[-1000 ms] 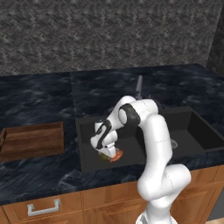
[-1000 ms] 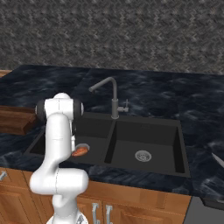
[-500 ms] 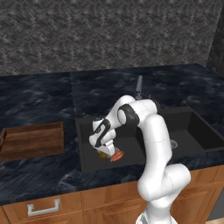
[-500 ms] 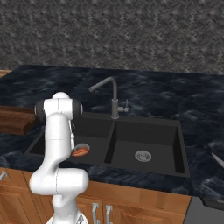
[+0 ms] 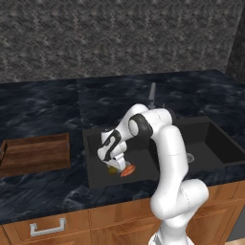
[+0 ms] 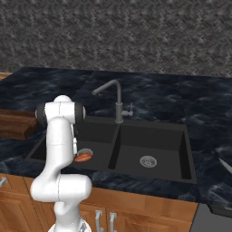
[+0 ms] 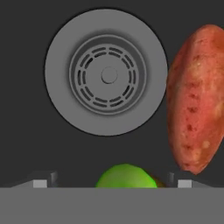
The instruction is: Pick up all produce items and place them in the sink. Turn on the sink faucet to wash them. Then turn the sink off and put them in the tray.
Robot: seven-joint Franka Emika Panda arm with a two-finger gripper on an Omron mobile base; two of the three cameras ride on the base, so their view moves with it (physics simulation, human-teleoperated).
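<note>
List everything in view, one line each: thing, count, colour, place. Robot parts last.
Sink: one, matte black, double basin, set in the counter.
Drains: two, silver, one in each basin.
Faucet: one, grey, behind the basin divider.
Orange-red produce: one, on the left basin floor beside the drain.
Green produce: one, yellow-green, left basin, between the gripper fingers.
Tray: one, brown wood, on the counter left of the sink.
Counter: one, dark marbled.
Cabinets: wooden, under the counter.
Gripper: one, open, low in the left basin.
</note>
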